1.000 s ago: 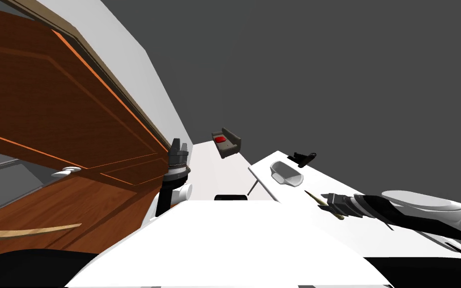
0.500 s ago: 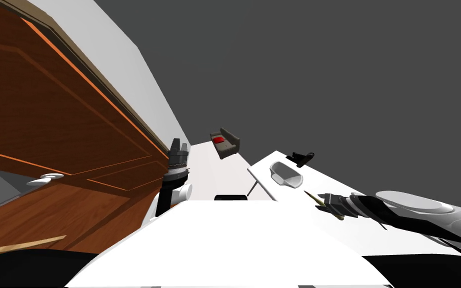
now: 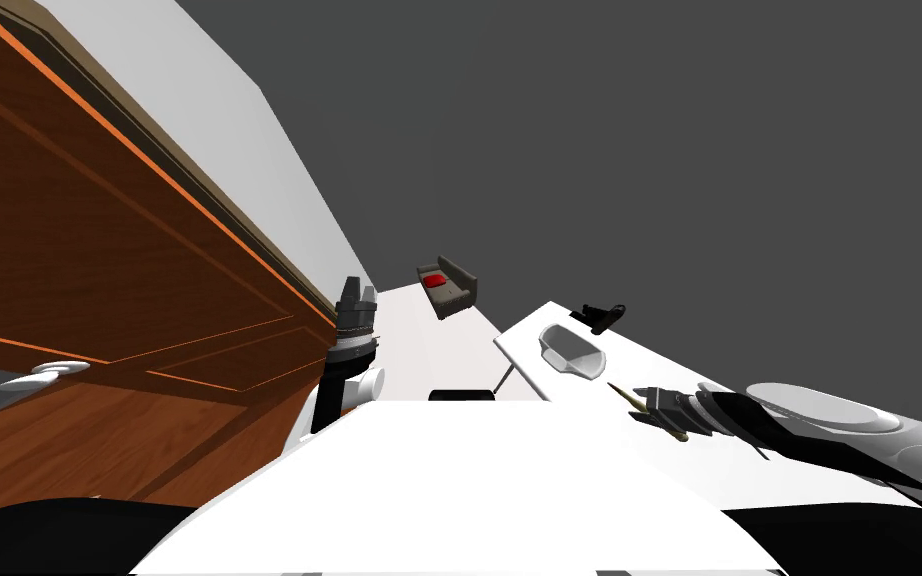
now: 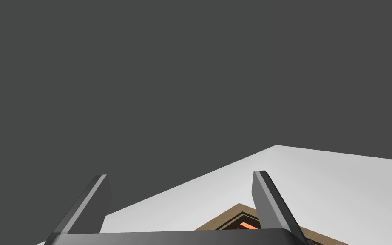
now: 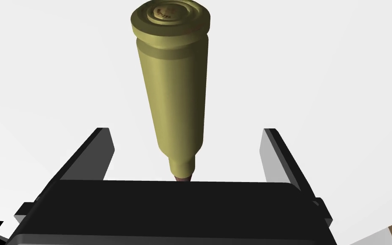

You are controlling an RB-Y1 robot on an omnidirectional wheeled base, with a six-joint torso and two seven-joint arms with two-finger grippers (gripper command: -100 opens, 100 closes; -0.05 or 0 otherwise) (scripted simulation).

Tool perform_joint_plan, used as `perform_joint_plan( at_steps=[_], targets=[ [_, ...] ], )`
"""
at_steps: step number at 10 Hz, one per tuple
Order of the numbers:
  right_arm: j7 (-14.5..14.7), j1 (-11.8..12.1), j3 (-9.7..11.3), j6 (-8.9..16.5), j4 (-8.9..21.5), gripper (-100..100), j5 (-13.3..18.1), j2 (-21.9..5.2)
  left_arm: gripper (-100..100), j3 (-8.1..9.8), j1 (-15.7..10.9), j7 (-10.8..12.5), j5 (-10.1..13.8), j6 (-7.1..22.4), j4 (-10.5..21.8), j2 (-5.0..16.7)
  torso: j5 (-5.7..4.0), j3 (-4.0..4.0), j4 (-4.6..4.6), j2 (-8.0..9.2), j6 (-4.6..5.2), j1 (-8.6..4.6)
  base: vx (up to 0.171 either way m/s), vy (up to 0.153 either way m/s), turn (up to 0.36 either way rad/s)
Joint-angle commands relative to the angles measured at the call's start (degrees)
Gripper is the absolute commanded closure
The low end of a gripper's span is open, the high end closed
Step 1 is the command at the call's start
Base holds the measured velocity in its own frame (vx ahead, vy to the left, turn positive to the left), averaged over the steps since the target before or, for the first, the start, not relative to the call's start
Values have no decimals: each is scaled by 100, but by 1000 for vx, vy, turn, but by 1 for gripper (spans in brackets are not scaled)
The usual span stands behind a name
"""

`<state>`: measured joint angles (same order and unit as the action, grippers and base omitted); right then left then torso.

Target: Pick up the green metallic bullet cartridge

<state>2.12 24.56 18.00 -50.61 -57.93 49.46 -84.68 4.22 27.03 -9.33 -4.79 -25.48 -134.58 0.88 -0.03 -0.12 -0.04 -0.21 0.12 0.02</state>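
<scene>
Straddling the olive-green cartridge (image 5: pixel 174 85), which lay on the white table (image 5: pixel 327 64) between its fingers (image 5: pixel 95 153), the open right gripper (image 5: pixel 186 129) was at the grasp step, apparently needing to close evenly; the left gripper (image 3: pixel 357 292) stood open beside the door (image 3: pixel 99 250).

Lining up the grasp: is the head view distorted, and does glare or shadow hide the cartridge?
Head view: rolled, wide-angle; the door and table slant with the camera. Right wrist view: cartridge plainly lit inside the open right hand, no glare, no cast shadow.
</scene>
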Motion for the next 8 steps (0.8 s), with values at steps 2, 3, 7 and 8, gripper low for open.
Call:
perform_joint_plan(
  at_steps=[2,3,7,8],
  targets=[
    [-31,45,-154,-16,-12,-100,159,62,0,0,0,0,0,0,0,0,0,1,0,1,2,1,25,2,-25],
    [-39,49,-173,-21,-13,100,179,69,0,0,0,0,0,0,0,0,0,3,1,6,0,1,0,0,0],
    [-42,50,-171,-24,-13,100,175,69,0,0,0,0,0,0,0,0,-2,7,3,12,-2,-5,0,0,0],
    [-41,50,-171,-24,-14,0,176,69,0,0,0,0,0,0,0,0,-2,7,3,12,-1,-5,0,0,0]
  ],
)
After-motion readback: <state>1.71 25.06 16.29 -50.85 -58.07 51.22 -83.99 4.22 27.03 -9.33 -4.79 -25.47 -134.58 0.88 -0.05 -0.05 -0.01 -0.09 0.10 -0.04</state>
